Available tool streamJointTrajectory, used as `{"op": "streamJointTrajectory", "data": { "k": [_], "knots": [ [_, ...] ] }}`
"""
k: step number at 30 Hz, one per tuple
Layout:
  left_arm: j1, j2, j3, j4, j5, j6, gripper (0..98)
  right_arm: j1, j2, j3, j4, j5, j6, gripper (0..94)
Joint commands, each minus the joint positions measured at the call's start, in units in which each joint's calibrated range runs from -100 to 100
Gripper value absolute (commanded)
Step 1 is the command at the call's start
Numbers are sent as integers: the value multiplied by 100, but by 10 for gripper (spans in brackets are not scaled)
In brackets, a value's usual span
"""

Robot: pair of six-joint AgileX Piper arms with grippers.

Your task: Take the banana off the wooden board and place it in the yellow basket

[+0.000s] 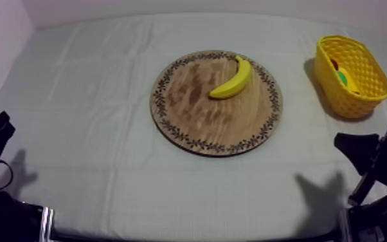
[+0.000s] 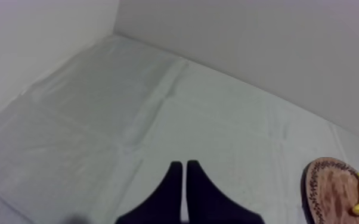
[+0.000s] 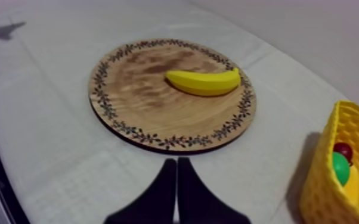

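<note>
- right end effector: fingers pressed together, pinching nothing; sits low at the right edge of the table
- left end effector: likewise pressed together, empty; low at the left edge
- banana: lies on the wooden board, about 1 o'clock on it, just inside the patterned rim; untouched
- top view, from the right end effector: banana at roughly 10 o'clock, well apart; yellow basket at 12 o'clock, near
- from the left end effector: banana at about 2 o'clock, farther off
- basket holds a small red fruit and a green piece
- progress, my read: nothing done; reach, grasp, lift, carry, drop all left; right arm looks the better pick
</note>
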Motion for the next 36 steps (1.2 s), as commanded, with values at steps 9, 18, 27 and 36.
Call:
{"op": "streamJointTrajectory", "data": {
  "k": [9,18,27,36],
  "knots": [
    [1,0,-1,-1,-1,1,1,311,1738,-1794,159,66,-171,9],
    [1,0,-1,-1,-1,1,1,213,3620,-3994,476,1156,-524,9],
    [1,0,-1,-1,-1,1,1,37,5683,-5881,470,2136,-331,8],
    [1,0,-1,-1,-1,1,1,196,7714,-8005,129,3581,444,7]
  ]
}}
